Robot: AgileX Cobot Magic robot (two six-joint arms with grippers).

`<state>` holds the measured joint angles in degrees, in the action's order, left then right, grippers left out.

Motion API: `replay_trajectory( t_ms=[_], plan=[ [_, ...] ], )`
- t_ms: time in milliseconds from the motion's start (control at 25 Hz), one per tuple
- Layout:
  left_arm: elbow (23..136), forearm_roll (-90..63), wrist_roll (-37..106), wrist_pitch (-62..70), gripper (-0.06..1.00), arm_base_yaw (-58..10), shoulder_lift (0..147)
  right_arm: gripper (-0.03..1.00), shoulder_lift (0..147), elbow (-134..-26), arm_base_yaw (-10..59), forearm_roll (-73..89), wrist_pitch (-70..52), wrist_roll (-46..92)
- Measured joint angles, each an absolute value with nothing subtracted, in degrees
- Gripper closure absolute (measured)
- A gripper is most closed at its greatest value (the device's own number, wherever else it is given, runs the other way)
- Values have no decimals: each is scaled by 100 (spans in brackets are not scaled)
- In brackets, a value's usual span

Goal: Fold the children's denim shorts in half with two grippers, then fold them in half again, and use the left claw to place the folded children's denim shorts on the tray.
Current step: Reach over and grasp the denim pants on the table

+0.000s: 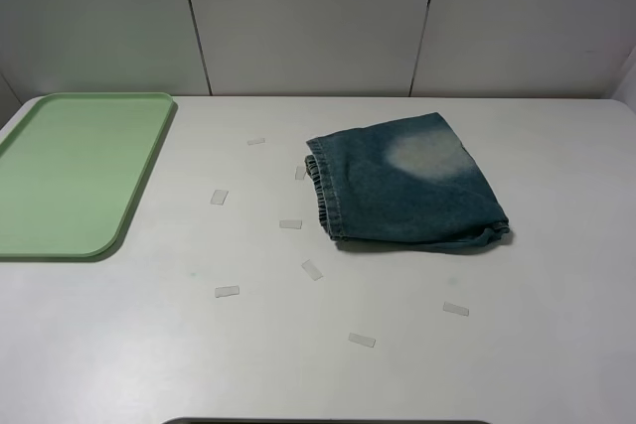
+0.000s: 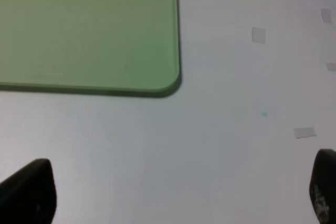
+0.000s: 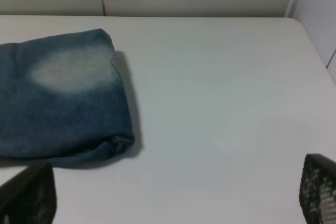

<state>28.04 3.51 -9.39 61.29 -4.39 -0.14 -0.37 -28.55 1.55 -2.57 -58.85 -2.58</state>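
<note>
The shorts (image 1: 407, 186) look folded twice. The left hand (image 2: 176, 192) and right hand (image 3: 173, 192) are open, holding nothing. Only the tray (image 1: 70, 176) is left.

No legible text, no brand or number anywhere (tape strips (image 1: 227, 292) look blank)

The tray (image 1: 70, 176) runs off the left edge of the high view; the shorts (image 3: 58, 93) are cut by the right wrist view's edge, their lower layer hidden under the fold; of the left gripper (image 2: 176, 195) and the right gripper (image 3: 173, 195) only dark fingertip corners show; the pale scraps (image 1: 227, 292) on the table (image 1: 497, 345) are too small to identify.
</note>
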Motion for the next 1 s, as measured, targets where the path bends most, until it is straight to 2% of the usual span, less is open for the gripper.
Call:
replay_trajectory(
  t_ms=[600, 1000],
  plan=[
    [2873, 361, -939, 6171, -1, -439, 117, 27, -37, -2855, 155, -257, -5885, -258],
    [4416, 354, -568, 6500, 0, -439, 3199, 27, -37, -2855, 155, -257, -5885, -258]
  ],
)
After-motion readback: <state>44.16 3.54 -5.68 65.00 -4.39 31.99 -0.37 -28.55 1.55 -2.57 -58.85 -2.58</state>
